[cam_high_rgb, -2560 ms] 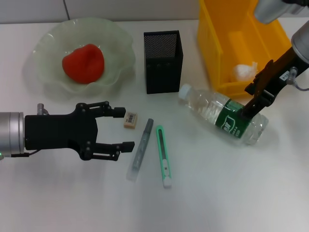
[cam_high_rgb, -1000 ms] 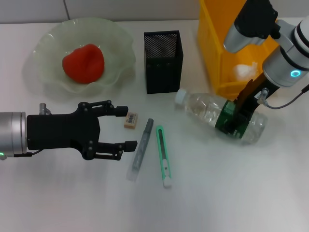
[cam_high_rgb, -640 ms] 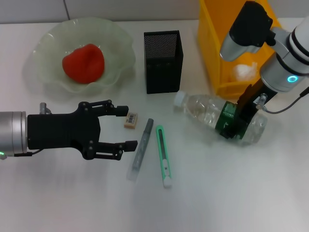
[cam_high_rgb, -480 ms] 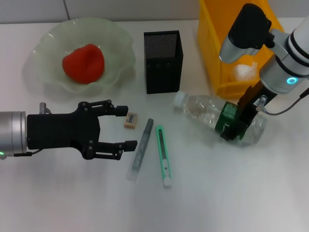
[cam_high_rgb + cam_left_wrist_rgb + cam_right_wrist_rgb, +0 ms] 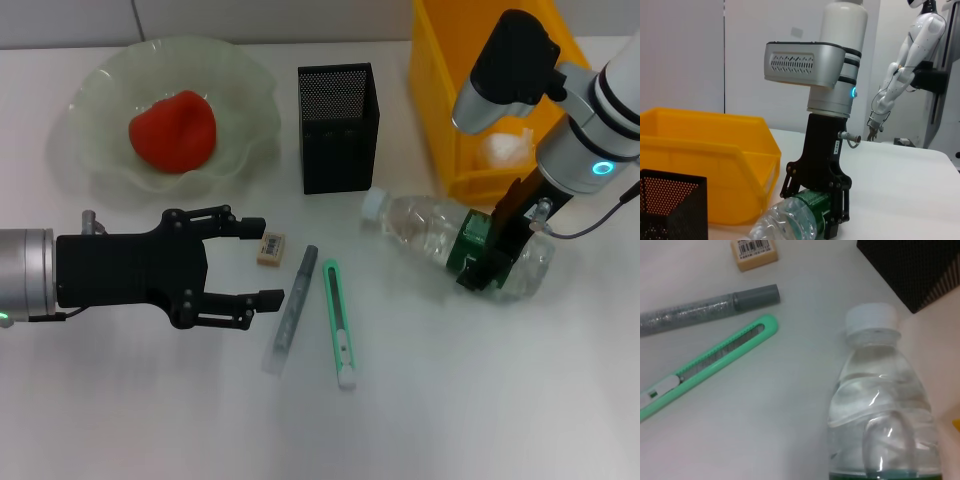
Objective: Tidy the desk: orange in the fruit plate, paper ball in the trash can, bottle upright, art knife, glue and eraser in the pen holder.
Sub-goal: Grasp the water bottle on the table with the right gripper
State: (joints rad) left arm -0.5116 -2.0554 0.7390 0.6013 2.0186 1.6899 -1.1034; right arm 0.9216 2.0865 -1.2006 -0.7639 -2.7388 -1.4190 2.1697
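A: Where do we stand? We have the red-orange round fruit [image 5: 172, 130] sitting in the pale green wavy glass plate [image 5: 242, 75] at ten o'clock on the white desk [image 5: 480, 400], and the crumpled white paper ball [image 5: 508, 147] lies in the yellow plastic bin [image 5: 440, 90] at two o'clock. We count both done.

B: Agreed. We are on the bottle step: the clear plastic water bottle with the green label [image 5: 425, 225] lies on its side at three o'clock, cap toward the black mesh pen holder [image 5: 338, 127]. Our right claw [image 5: 485, 262] is open around its labelled middle, not yet clamped; the left wrist view shows both fingers astride the green band.

A: And nothing has reached the holder?

B: Nothing that we can see. The beige eraser with a barcode [image 5: 270, 247], the grey glue stick [image 5: 292, 308] and the green art knife [image 5: 339, 322] all lie on the desk near the centre. Our left claw [image 5: 255, 264] hovers at nine o'clock, fingers spread apart, holding nothing, its upper fingertip just beside the eraser.

A: So four items remain, we judge.
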